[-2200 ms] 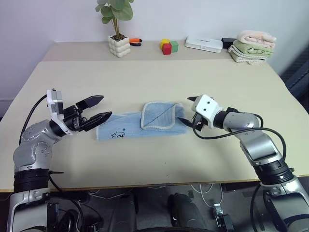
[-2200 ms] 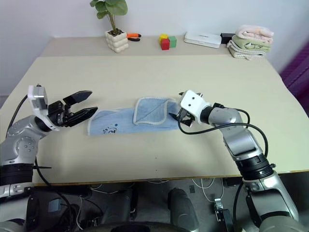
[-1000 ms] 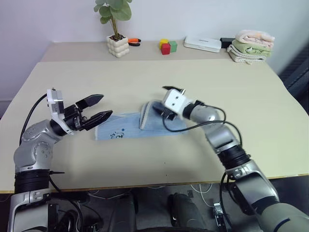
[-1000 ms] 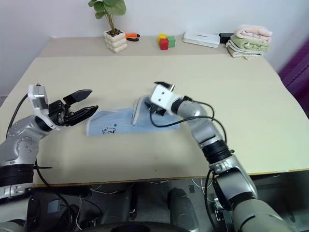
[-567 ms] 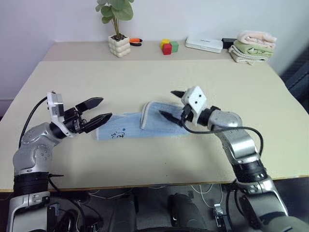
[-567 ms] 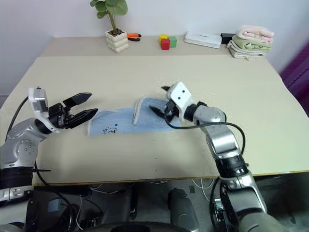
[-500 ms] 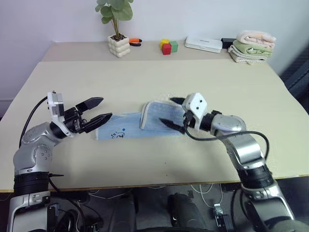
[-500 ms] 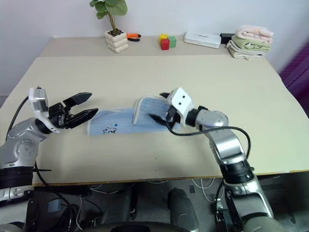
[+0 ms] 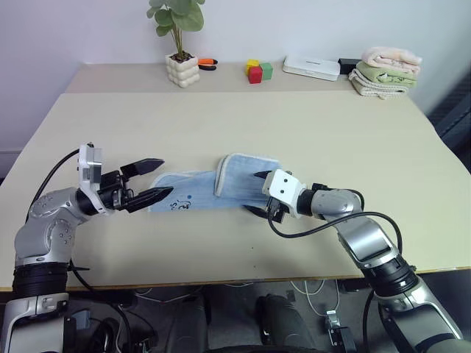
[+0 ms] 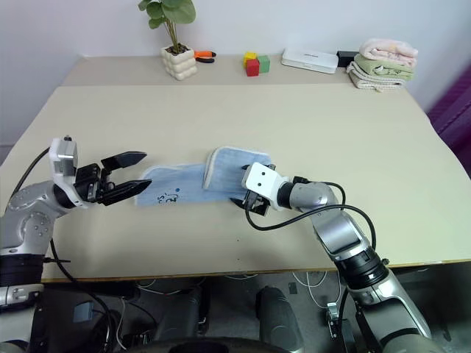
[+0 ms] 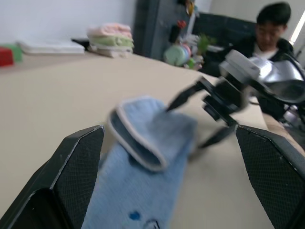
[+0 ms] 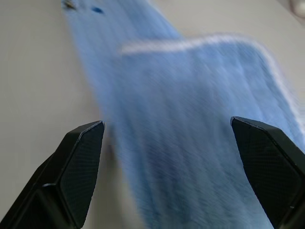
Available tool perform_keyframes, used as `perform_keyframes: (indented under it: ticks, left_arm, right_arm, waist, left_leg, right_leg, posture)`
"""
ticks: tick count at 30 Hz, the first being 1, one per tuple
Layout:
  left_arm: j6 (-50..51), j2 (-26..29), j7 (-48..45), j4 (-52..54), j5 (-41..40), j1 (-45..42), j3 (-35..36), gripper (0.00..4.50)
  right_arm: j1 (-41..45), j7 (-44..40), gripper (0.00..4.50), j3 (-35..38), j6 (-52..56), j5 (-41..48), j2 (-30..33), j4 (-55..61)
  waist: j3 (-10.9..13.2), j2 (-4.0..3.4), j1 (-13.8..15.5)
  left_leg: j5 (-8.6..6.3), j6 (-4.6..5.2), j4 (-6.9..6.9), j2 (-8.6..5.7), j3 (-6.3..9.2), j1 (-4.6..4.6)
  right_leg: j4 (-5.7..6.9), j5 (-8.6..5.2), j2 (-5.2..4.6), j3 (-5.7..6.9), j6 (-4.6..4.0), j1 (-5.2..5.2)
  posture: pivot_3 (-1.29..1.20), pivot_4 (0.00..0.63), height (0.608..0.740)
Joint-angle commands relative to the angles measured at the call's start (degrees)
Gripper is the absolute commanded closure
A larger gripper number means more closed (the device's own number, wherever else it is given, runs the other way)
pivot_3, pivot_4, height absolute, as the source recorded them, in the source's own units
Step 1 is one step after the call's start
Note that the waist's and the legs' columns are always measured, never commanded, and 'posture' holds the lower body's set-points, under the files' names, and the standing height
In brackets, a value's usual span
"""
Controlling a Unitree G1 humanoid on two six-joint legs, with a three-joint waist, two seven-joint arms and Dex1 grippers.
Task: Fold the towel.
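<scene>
Blurred in the right wrist view: light blue terry towel (image 12: 200,119), its small dark printed mark (image 12: 96,9) unreadable.

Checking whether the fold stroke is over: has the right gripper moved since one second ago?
Yes. The right gripper, open, has moved over the folded flap of the light blue towel toward the table's near edge, now by the towel's right end.

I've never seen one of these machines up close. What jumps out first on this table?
A light blue towel lies in the middle of the tan table, its right end folded back over itself. Two robot arms flank it with black fingers spread wide: the left gripper at the towel's left end, the right gripper at its folded end. At the far edge stand a potted plant and stacked folded towels.
</scene>
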State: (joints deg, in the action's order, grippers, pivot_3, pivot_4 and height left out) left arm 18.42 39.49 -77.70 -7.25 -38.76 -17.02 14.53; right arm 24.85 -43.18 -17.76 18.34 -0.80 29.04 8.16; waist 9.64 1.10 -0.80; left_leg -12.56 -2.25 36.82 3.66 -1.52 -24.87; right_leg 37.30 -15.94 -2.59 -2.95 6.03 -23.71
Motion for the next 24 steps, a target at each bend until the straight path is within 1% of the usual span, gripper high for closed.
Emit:
perform_keyframes:
  ticks: [1, 5, 10, 19, 22, 23, 24]
  left_arm:
    - [0.8, 1.3, -1.0, 3.2, -0.6, 1.2, 0.1, 0.00]
    - [0.9, 0.8, -0.4, 4.0, -0.6, 1.7, 0.1, 0.00]
    - [0.8, 0.4, -0.1, 4.3, -0.5, 1.6, 0.0, 0.00]
    - [0.3, 0.4, 0.1, 3.9, -0.3, 1.5, 0.0, 0.00]
    - [0.1, 0.3, 0.2, 3.9, -0.3, 1.4, 0.1, 0.00]
    - [0.2, 0.3, 0.3, 3.9, -0.4, 1.3, 0.2, 0.00]
    - [0.2, 0.2, 0.4, 3.9, -0.5, 1.3, 0.2, 0.00]
  right_arm:
    - [1.3, -0.2, 0.18, 1.6, -1.0, 0.6, -0.3, 0.2]
    - [1.9, 0.6, 0.18, 2.3, 0.0, 1.3, -1.8, -0.5]
    - [1.9, 0.7, 0.18, -0.6, -6.2, -4.6, 0.4, -2.6]
    - [1.9, 0.3, 0.18, -0.8, -9.7, -7.2, 1.0, -5.1]
    - [1.8, 0.2, 0.91, -0.9, -10.4, -7.9, 1.1, -5.4]
    - [1.8, 0.4, 1.48, -0.9, -10.7, -8.2, 1.1, -5.5]
    - [1.8, 0.5, 1.87, -1.0, -11.1, -8.8, 1.1, -5.7]
  waist:
    - [0.0, 0.00, 0.0]
    - [0.0, 0.00, 0.0]
    - [0.0, 0.00, 0.1]
    - [0.0, 0.00, 0.1]
    - [0.0, 0.00, 0.0]
    - [0.0, 0.00, 0.0]
    - [0.0, 0.00, 0.0]
  left_leg:
    - [0.00, 0.00, 0.00, 0.00, 0.00, 0.00]
    - [0.00, 0.00, 0.00, 0.00, 0.00, 0.00]
    - [0.00, 0.00, 0.01, 0.00, 0.00, 0.00]
    - [0.00, 0.00, 0.01, 0.00, 0.00, 0.00]
    - [0.00, 0.00, 0.01, 0.00, 0.00, 0.00]
    - [0.00, 0.00, 0.01, 0.00, 0.00, 0.00]
    - [0.00, 0.00, 0.01, 0.00, 0.00, 0.00]
  right_leg:
    - [0.00, 0.00, -0.01, 0.00, 0.00, 0.01]
    - [0.00, -0.01, -0.01, 0.00, -0.01, 0.01]
    - [-0.01, -0.01, -0.02, 0.00, -0.01, 0.01]
    - [0.00, 0.00, 0.00, 0.00, -0.01, 0.01]
    - [0.00, 0.00, -0.01, 0.00, -0.01, 0.01]
    - [0.00, 0.00, 0.00, 0.00, -0.01, 0.01]
    - [0.00, 0.00, 0.00, 0.00, -0.01, 0.01]
  posture:
    - [0.00, 0.150, 0.740]
    - [0.00, 0.150, 0.740]
    - [0.00, 0.150, 0.740]
    - [0.00, 0.150, 0.740]
    - [0.00, 0.150, 0.740]
    - [0.00, 0.150, 0.740]
    - [0.00, 0.150, 0.740]
